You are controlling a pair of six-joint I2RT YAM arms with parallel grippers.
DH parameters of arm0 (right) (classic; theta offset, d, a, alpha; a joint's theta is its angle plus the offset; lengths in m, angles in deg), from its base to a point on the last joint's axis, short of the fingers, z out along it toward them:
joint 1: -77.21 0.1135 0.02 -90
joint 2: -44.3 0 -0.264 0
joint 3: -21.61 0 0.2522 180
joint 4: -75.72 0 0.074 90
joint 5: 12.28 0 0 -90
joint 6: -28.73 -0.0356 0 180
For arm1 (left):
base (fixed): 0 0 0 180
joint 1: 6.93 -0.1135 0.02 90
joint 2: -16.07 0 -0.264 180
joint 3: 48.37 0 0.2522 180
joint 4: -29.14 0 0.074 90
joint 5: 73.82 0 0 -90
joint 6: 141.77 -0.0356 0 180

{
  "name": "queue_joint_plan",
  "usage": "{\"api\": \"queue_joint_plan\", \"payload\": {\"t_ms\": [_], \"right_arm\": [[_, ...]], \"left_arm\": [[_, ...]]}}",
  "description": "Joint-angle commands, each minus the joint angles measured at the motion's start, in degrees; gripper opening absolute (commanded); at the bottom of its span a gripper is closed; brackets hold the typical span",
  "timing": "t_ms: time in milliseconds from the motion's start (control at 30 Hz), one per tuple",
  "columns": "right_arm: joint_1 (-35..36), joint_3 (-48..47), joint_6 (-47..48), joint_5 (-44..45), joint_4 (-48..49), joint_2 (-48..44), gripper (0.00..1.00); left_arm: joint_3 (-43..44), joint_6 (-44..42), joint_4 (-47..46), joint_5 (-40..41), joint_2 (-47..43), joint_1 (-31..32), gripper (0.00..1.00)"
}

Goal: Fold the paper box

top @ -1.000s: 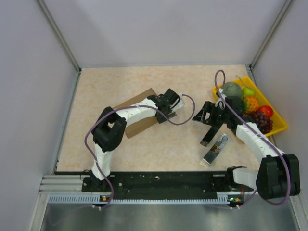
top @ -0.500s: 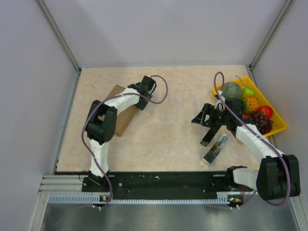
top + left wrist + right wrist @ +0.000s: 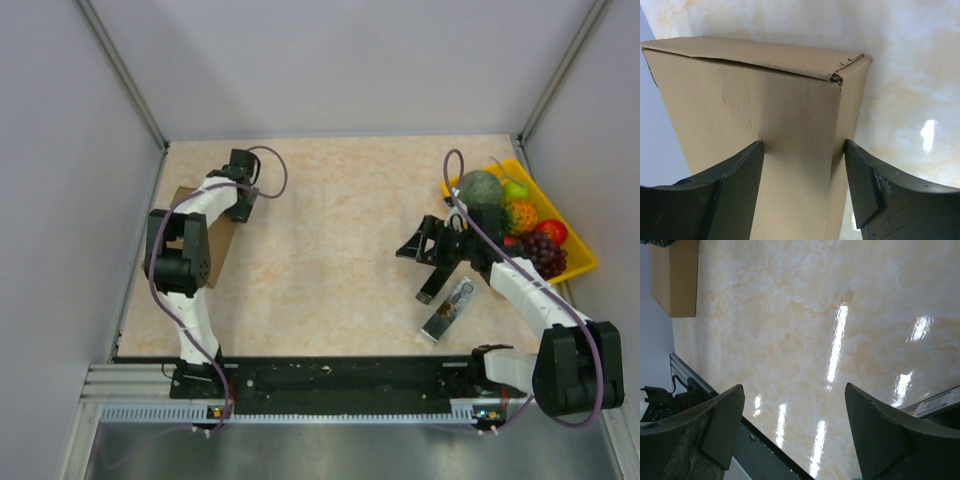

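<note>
Shiny metal, a small flat object (image 3: 447,312) lies on the marbled table (image 3: 330,300) at the near right. Just beyond it the right gripper (image 3: 794,400) hovers with its fingers spread wide and nothing between them. Farther back, at the left edge, the left gripper (image 3: 804,150) pinches the paper box (image 3: 740,100), which is folded shut and fills its jaws. At the far right sits a yellow tray (image 3: 578,262) of fruit (image 3: 520,215).

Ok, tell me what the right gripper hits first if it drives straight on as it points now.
Most likely the bare tabletop: the right gripper angles down at it, nothing between its open jaws. The paper box sits far off toward the wrist view's upper left, outside that line.
</note>
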Motion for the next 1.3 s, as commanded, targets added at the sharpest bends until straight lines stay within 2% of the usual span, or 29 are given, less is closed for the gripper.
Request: {"api": "queue_joint_plan", "payload": {"t_ms": [0, 167, 267, 467, 600, 700, 767, 800, 867, 900, 1033, 1100, 1167, 1200, 1267], "right_arm": [[-0.4, -1.5, 0.8, -2.1, 1.5, -1.7, 0.8], [-0.3, -0.1, 1.2, -2.0, 1.1, -3.2, 0.8], [-0.4, 0.9, 1.5, -1.8, 0.4, -4.1, 0.8], [-0.4, 0.9, 1.5, -2.7, 0.3, -3.5, 0.81], [-0.1, 0.6, 1.5, -2.0, 0.3, -3.7, 0.81], [1.4, -0.3, 1.7, -0.9, -1.3, -4.1, 0.81], [5.0, -2.5, 3.6, 4.9, -7.1, -5.5, 0.81], [7.4, -4.0, 4.6, 16.2, -10.5, -6.4, 0.81], [15.9, -8.9, 8.0, 26.3, -19.7, -9.6, 0.82], [17.9, -10.4, 8.0, 32.9, -22.1, -10.8, 0.84], [19.2, -16.0, 6.2, 34.7, -31.9, -18.4, 0.85], [19.1, -18.6, 5.6, 34.6, -34.7, -24.9, 0.88], [19.2, -21.3, 5.4, 36.6, -35.8, -29.9, 0.91], [19.2, -22.3, 5.8, 38.4, -35.9, -34.5, 0.92], [19.3, -25.6, 7.9, 41.2, -35.6, -39.5, 0.93]], "left_arm": [[-0.7, 3.1, 2.5, -5.5, 0.8, -4.7, 0.68], [8.6, 10.6, 6.0, -5.4, 7.0, -7.5, 0.66], [12.3, 11.8, 7.0, -4.5, 9.6, -9.2, 0.66], [15.1, 13.6, 7.5, -4.1, 11.4, -9.7, 0.7], [13.3, 14.1, 8.0, -6.1, 7.0, -9.7, 0.75], [12.5, 14.9, 8.9, -8.3, 0.8, -9.2, 0.8], [12.4, 15.0, 9.4, -10.5, -5.5, -7.7, 0.83], [12.4, 15.8, 9.8, -12.2, -8.0, -7.2, 0.85], [11.8, 16.7, 10.4, -19.4, -15.7, -4.8, 0.85], [11.0, 17.4, 9.7, -22.1, -18.8, -3.4, 0.86], [1.8, 19.3, -1.1, -39.6, -38.1, 5.1, 0.86], [-5.9, 21.7, -12.6, -49.7, -45.0, 9.7, 0.86], [-13.5, 24.1, -24.7, -53.0, -55.0, 12.3, 0.88], [-15.3, 26.2, -27.4, -56.3, -60.7, 12.6, 0.88], [-16.9, 27.2, -30.2, -57.6, -65.8, 12.7, 0.9]]}}
